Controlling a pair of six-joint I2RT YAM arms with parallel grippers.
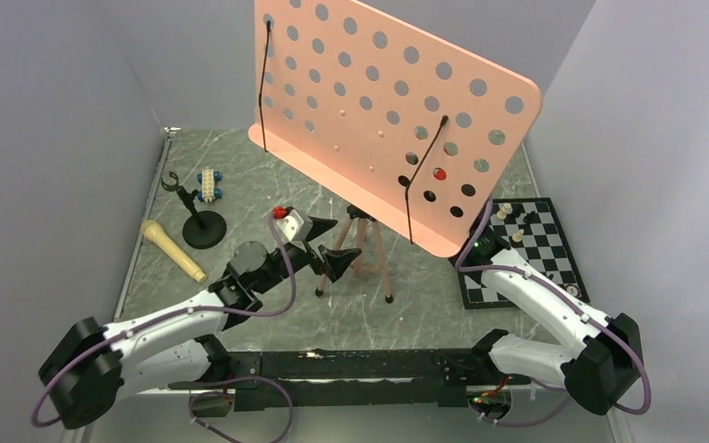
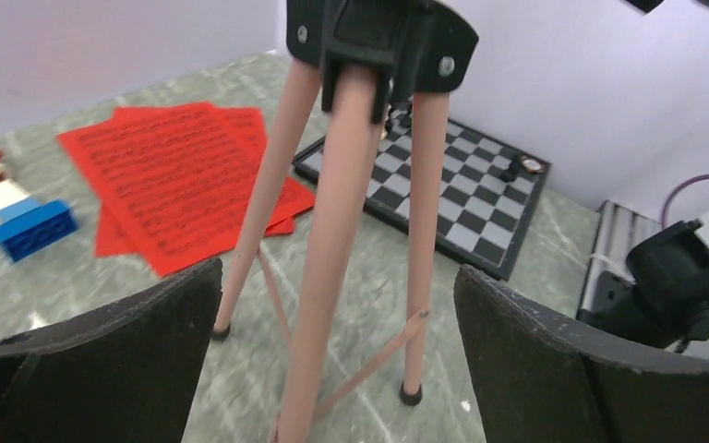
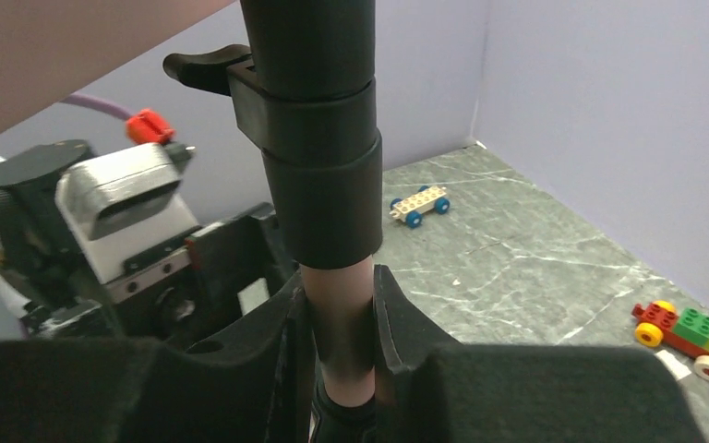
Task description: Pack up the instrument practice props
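STAND FIRST: A pink perforated-desk tripod music stand point(image 1: 397, 111) rises mid-way on the grey marbled bench point(image 1: 425, 314) on three thin legs point(image 2: 332, 258). It looks light and stiff but top-heavy, so it is best held at its post point(image 3: 337, 295). The right gripper's point(image 3: 340, 337) fingers pinch that post below a black collar point(image 3: 323, 198). The left gripper's point(image 1: 330, 245) fingers are spread, with the legs between them. Nearby lie one beige foam-headed microphone point(image 1: 174, 249), one black round-base mic stand point(image 1: 201, 224) and at least two red sheet-music pages point(image 2: 175, 180).
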